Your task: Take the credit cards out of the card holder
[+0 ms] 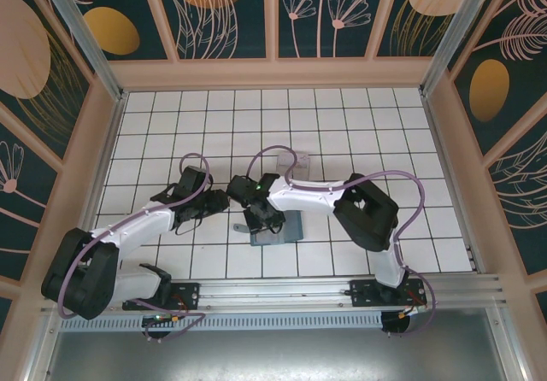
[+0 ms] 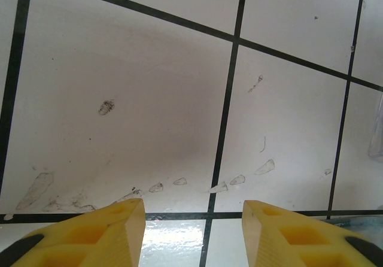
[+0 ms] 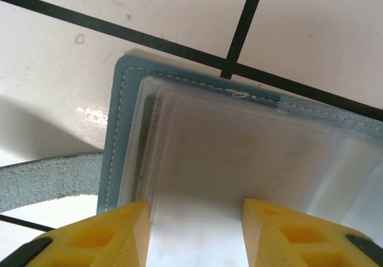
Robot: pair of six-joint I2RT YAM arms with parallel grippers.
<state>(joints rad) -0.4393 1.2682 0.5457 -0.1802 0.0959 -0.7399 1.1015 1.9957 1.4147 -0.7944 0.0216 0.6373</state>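
Card holder point(image 3: 122, 129) lying open and flat on the table point(image 2: 149, 99), directly under the right pincer point(image 3: 194, 234).

From above, its long axis runs left to right across the tiles, slightly tilted, with the grey strap tab point(image 3: 48, 180) pointing out to the left of the pincer. Inside the stitched teal border lies a pale whitish layer point(image 3: 239, 153); whether it is a card or a clear sleeve is hard to make out, and the holder's right and near parts are cut off. The right pincer's yellow fingers stand partly apart with a white strip spanning the gap, and I cannot tell whether they grip it. The left pincer point(image 2: 192, 234), just to the left, hangs half open over bare tile, holding nothing. A faint clear tray point(image 1: 303, 155) sits beyond the right pincer.
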